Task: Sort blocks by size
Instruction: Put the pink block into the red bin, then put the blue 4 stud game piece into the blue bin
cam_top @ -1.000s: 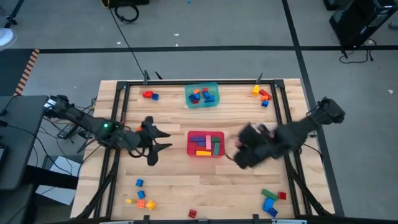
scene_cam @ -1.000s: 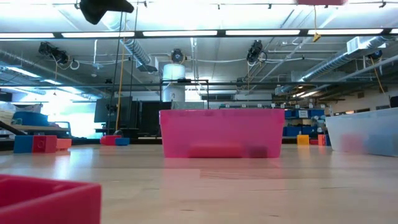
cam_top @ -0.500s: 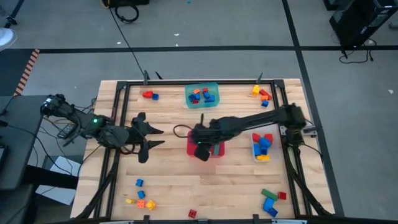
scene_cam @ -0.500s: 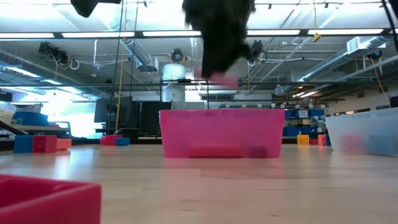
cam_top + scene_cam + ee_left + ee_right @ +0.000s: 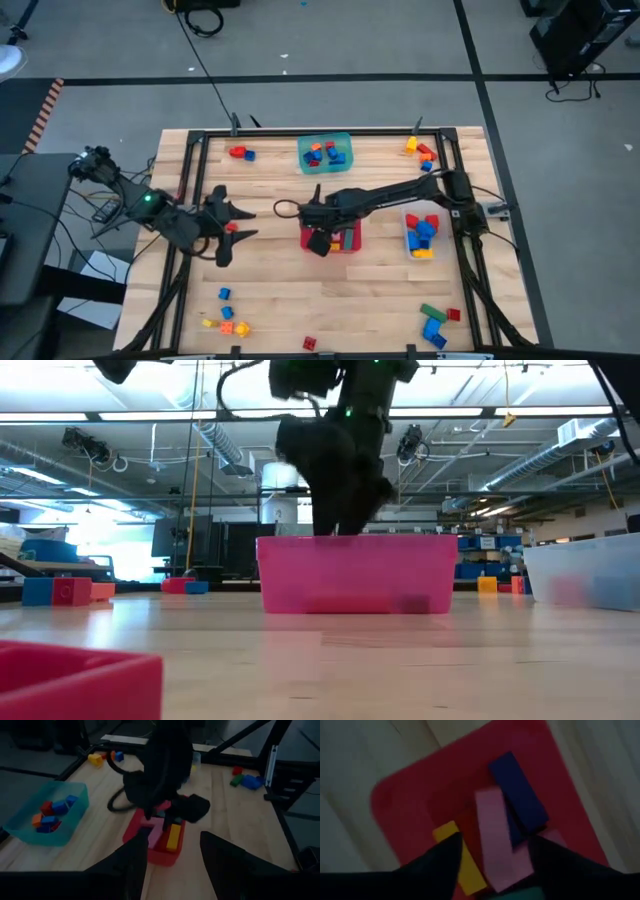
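Note:
The red tub (image 5: pixel 356 222) stands mid-table and holds several long blocks: a pink bar (image 5: pixel 490 815), a blue bar (image 5: pixel 520 795) and a yellow bar (image 5: pixel 462 865). My right gripper (image 5: pixel 318 242) reaches in from the table's right and points down over the tub's left part, at rim height in the low view (image 5: pixel 338 530). It is open. Its fingers stand on either side of the pink bar, which lies in the tub. My left gripper (image 5: pixel 238 226) hovers open and holds nothing, left of the tub. In its wrist view (image 5: pixel 175 837) it faces the tub.
A teal tub (image 5: pixel 325 153) of small blocks stands at the far edge. A clear tub (image 5: pixel 422 235) of blocks is on the right. Loose blocks lie far left (image 5: pixel 240 152), far right (image 5: pixel 422 152), near left (image 5: pixel 225 318) and near right (image 5: pixel 435 322).
My right gripper has swung from the clear tub on the table's right to the red tub and come down to its rim. Half a second ago a pink block hung under it; now none shows below it. My left gripper has drifted toward the table's left edge.

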Action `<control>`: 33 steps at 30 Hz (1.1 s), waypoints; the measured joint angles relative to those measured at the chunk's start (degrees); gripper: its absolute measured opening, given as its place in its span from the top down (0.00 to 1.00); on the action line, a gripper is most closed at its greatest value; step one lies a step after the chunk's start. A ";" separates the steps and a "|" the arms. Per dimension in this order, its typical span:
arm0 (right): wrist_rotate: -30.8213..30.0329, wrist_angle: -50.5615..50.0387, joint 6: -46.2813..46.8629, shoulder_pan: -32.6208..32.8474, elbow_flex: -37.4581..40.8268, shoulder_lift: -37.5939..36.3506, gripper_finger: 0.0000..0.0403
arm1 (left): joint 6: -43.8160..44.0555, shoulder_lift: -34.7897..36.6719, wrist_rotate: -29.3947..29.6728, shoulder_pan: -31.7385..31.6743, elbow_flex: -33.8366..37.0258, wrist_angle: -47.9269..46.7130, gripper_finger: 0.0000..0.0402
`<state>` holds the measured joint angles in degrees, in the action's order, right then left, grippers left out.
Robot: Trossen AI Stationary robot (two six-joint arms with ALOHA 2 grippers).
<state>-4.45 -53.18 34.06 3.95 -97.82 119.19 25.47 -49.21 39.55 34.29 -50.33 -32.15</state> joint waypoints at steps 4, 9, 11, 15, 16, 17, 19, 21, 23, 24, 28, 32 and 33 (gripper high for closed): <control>-0.05 -3.20 4.59 0.77 0.00 -4.49 0.25 | 0.07 0.10 0.03 0.37 0.02 -1.95 0.53; -1.17 -12.77 15.29 7.10 -0.02 -11.67 0.23 | -1.41 0.18 0.01 0.34 0.02 -1.54 0.53; -3.11 -17.23 21.35 11.11 -0.02 -14.16 0.24 | -2.95 0.22 -0.15 0.34 0.35 -0.35 0.53; -4.90 -24.65 36.09 20.37 -0.04 -17.72 0.29 | -6.91 1.97 -1.03 0.34 6.26 9.88 0.53; -4.83 -26.14 39.74 22.83 -0.04 -18.10 0.30 | -7.25 2.58 -1.85 0.24 8.35 12.87 0.53; -4.38 -27.49 43.47 25.04 -0.04 -18.27 0.31 | -7.30 3.29 -2.46 0.09 10.44 15.22 0.53; -1.75 -30.00 50.75 29.39 -0.04 -18.29 0.33 | -6.99 4.72 -3.81 -0.29 14.56 19.05 0.53; 1.23 -31.35 57.39 33.29 -0.04 -17.83 0.34 | -5.95 6.11 -5.13 -0.36 17.72 22.25 0.53; 4.65 -31.07 63.64 36.72 -0.04 -17.09 0.35 | -5.32 7.32 -5.76 -0.31 20.05 24.91 0.53; 6.26 -30.45 66.99 38.36 0.14 -16.53 0.35 | -5.21 7.65 -5.83 -0.31 21.10 26.31 0.53; 9.37 -24.90 80.07 44.23 3.06 -16.23 0.35 | -5.01 8.02 -5.81 -0.31 22.82 29.76 0.53; 12.60 -18.80 87.50 49.69 7.28 -16.13 0.35 | -5.02 8.00 -5.83 -0.31 22.86 30.28 0.53; 13.93 -17.16 88.48 50.81 8.55 -16.19 0.35 | -5.03 8.02 -5.83 -0.33 22.86 30.49 0.53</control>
<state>9.48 -70.34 122.54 54.75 -89.27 103.00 20.45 -41.19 33.71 33.96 -27.46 -1.65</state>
